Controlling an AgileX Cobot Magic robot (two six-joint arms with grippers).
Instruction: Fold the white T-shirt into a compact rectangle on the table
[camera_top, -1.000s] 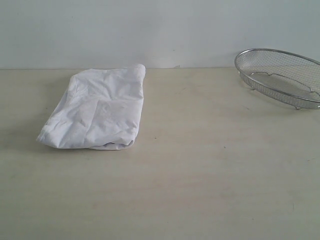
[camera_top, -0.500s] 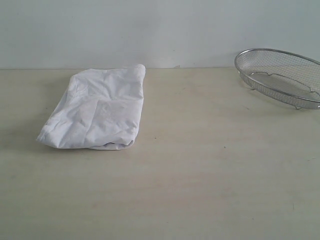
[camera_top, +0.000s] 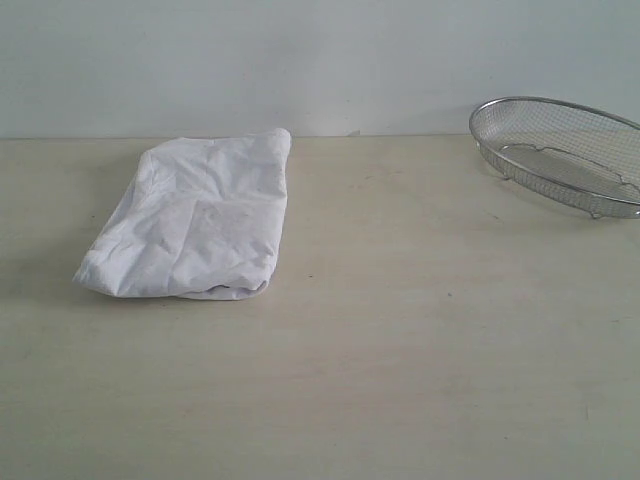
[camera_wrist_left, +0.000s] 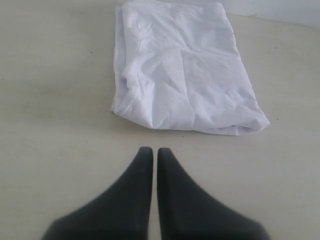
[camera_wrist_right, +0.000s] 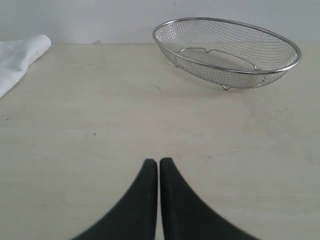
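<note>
The shirt (camera_top: 190, 220) lies as a flat, roughly rectangular bundle on the worktop (camera_top: 400, 350), so the folding looks as good as finished. No sleeve or collar sticks out, and no lettering or tag shows on the upper face. What may be left is tidying: the surface is creased, the end nearest the left hand (camera_wrist_left: 150, 152) is a little rounded and lumpy, and one corner there bulges where the layers turn under. The left hand is pinched together with its tips meeting and nothing between them. It is above bare worktop, and the shirt is just ahead of it, near but not touching. The right hand (camera_wrist_right: 158, 162) is likewise closed and empty. A wire basket (camera_wrist_right: 227, 50) sits ahead of it, well apart, and only a far corner of the shirt shows off toward the left hand's side. Room to move looks generous: a wide stretch of bare worktop lies between the two hands and between the shirt and the basket. The tighter limits are beyond the shirt, whose far end comes close to the worktop's back edge at the wall (camera_top: 320, 60), and the basket rim on the right hand's side.
</note>
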